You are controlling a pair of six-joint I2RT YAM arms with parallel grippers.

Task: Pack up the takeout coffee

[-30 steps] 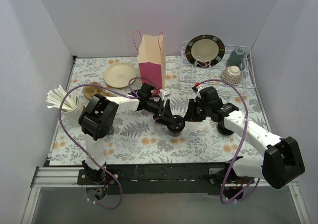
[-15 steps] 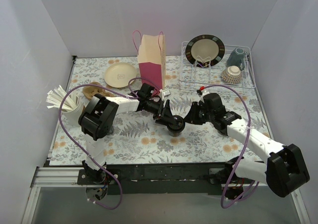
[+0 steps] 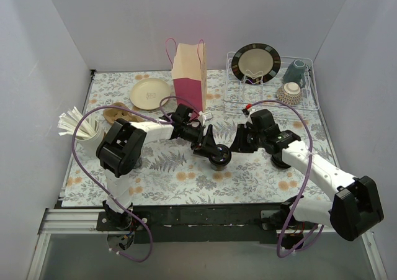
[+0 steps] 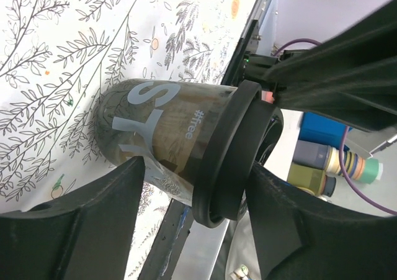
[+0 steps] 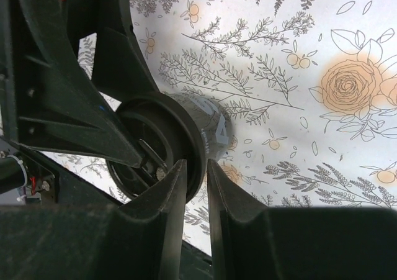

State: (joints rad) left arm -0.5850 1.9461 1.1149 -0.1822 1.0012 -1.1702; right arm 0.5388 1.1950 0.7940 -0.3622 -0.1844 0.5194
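So the takeout coffee (image 3: 218, 157) is standing on the table (image 3: 186, 174) roughly mid-surface, a bit toward the near edge. The left gripper (image 3: 212, 147) has its fingers spread around the cup, one on each side. The right gripper (image 3: 238, 144) sits just beside the lid with fingers nearly closed, holding nothing. The paper bag (image 3: 189, 76) is up by the far edge

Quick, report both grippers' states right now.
Left gripper: open, fingers on either side of the takeout coffee, not clamped.
Right gripper: nearly shut, fingers at the rim of the cup's lid; whether it grips cannot be told.
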